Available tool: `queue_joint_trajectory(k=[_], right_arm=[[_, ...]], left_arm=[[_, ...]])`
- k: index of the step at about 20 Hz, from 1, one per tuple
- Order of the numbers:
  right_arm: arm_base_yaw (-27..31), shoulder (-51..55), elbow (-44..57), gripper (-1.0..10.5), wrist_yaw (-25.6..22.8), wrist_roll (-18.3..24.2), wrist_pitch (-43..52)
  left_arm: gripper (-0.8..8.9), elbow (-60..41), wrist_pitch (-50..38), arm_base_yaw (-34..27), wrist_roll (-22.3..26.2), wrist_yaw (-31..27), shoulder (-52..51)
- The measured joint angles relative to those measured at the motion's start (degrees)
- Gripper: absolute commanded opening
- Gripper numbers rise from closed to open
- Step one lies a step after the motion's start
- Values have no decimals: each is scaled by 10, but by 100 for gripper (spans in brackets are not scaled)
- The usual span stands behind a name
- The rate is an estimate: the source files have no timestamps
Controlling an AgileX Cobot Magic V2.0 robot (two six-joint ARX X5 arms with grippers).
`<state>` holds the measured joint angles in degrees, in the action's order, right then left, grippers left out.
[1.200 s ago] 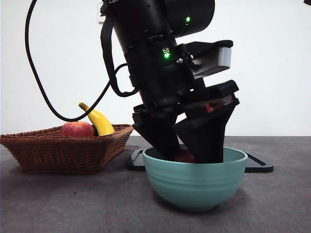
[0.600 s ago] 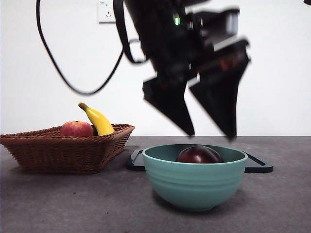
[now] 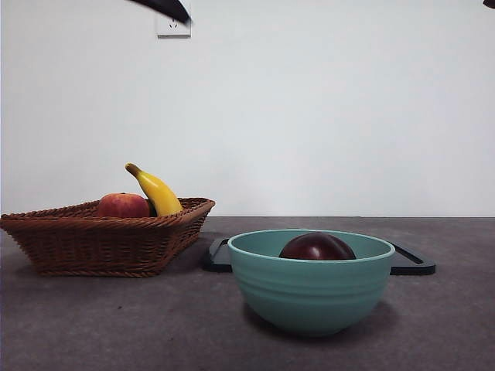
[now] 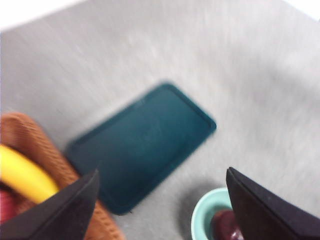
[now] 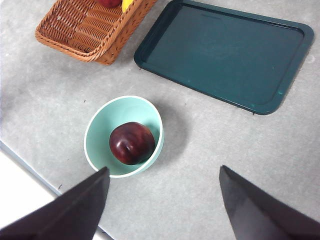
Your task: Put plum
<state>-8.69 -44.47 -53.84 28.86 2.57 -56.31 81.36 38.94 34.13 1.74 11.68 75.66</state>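
Note:
The dark maroon plum (image 3: 317, 247) lies inside the teal bowl (image 3: 311, 290) at the middle of the table, free of any gripper. It shows in the right wrist view (image 5: 132, 143) and partly in the blurred left wrist view (image 4: 225, 226). My left gripper (image 4: 162, 210) is open and empty, high above the table over the tray and bowl; only a black tip (image 3: 166, 8) shows at the top of the front view. My right gripper (image 5: 162, 210) is open and empty, high above the bowl (image 5: 107, 150).
A wicker basket (image 3: 69, 239) at the left holds a red-orange fruit (image 3: 122, 205) and a yellow banana (image 3: 157, 192). A dark green tray (image 5: 225, 55) lies flat behind the bowl. The table's near edge (image 5: 30, 175) shows in the right wrist view.
The left gripper let go of the plum in the bowl, rose up and left the front view. The plum stays in the bowl.

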Motion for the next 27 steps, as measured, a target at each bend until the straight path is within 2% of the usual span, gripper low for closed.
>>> queue_joint_trajectory(k=[3,6,10,13,16,24,27], right_arm=[[0,0,0,349,0,0,0],[0,0,0,349,0,0,0],[0,0,0,349,0,0,0],[0,0,0,349,0,0,0],[0,0,0,349,0,0,0],[-6,0,0,349,14,-1,-1],[-25,-12,0,348,15,-16,-5]], left_arm=[[405,-1,41,-63,-4,8,-56],[405,-42,77,-101,-3,52,-107],[405,-163,80,-111,-7,114,-178],[404,-254,98,-110,-10,186,-225],[403,-282,156,-106,2,243,-235],[402,-282,167,-106,18,256,-239],[403,-282,167,-106,18,256,-239]])
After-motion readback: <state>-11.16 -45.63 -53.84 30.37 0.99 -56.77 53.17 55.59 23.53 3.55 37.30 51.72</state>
